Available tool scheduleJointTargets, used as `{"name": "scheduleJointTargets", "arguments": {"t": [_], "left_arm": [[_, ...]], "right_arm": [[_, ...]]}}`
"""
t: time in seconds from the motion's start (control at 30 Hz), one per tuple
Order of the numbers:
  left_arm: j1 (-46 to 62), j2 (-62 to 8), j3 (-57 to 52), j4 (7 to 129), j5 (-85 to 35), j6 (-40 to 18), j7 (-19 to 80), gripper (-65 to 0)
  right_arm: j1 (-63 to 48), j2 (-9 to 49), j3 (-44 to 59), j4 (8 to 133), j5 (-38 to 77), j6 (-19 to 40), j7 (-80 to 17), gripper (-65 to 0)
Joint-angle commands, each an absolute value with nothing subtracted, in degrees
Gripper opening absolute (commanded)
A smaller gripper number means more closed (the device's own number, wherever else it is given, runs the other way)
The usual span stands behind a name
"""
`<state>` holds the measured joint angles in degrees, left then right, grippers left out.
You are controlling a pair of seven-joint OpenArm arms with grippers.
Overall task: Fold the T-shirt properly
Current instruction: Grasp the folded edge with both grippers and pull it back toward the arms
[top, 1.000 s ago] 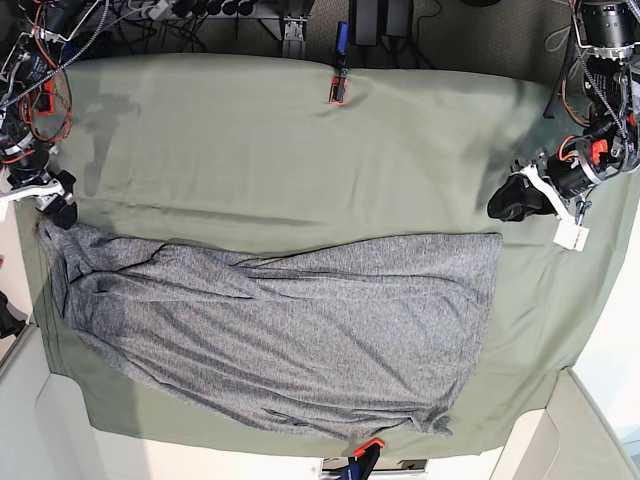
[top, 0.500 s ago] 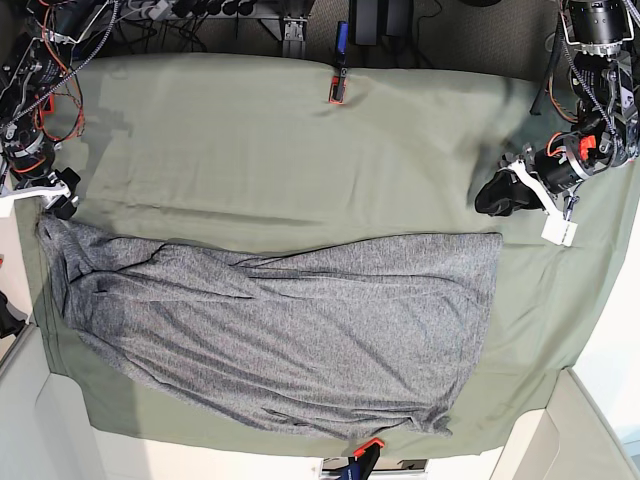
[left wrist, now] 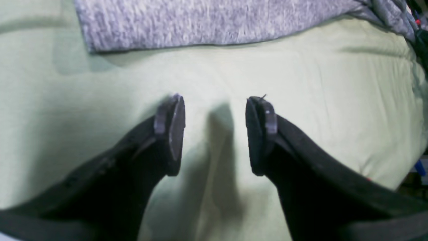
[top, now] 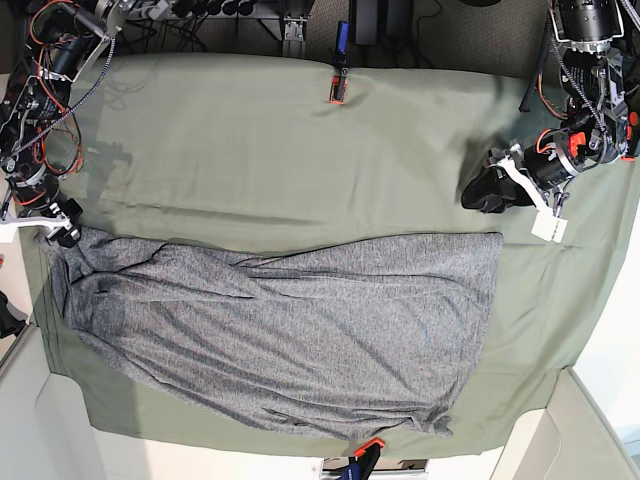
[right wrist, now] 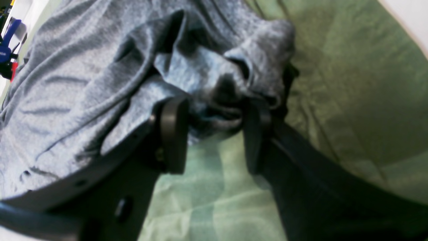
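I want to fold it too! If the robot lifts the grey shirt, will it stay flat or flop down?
Probably flop: the T-shirt lies in soft wrinkles and bunches at the right gripper. It looks thin, so likely light. It may drag on the green cloth.

The T-shirt (top: 280, 330) lies on the cloth (top: 250, 140), between both tools.

The heather-grey T-shirt (top: 280, 330) lies spread flat and wrinkled across the near half of the worktop (top: 260, 140), its one end bunched into folds.
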<state>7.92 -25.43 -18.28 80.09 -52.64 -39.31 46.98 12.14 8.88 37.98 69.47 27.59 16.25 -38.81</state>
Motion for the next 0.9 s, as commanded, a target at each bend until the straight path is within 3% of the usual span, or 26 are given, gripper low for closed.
{"name": "scheduleJointTargets", "arguments": {"t": [0.0, 0.23, 0.6, 0.87], "left_arm": [[7.3, -26.5, -18.7, 80.9, -52.9, -39.6, 45.3, -33.0], [4.0, -26.2, -18.7, 79.5, -45.6, -35.2, 40.9, -33.0], [-7.5, -24.6, -18.7, 66.3, -41.9, -35.1, 40.0, -33.0], [-9.4, -24.6, -18.7, 65.6, -39.8, -35.2, 37.5, -33.7]], "right_arm": [[12.9, 9.5, 38.0, 69.9, 27.6, 16.3, -38.8, -37.6], [13.0, 9.5, 38.0, 69.9, 27.4, 16.7, -37.3, -37.6], [13.0, 9.5, 38.0, 69.9, 27.4, 16.9, -37.6, -37.6], [13.0, 9.5, 38.0, 69.9, 27.4, 16.9, -37.5, -37.9]]}}
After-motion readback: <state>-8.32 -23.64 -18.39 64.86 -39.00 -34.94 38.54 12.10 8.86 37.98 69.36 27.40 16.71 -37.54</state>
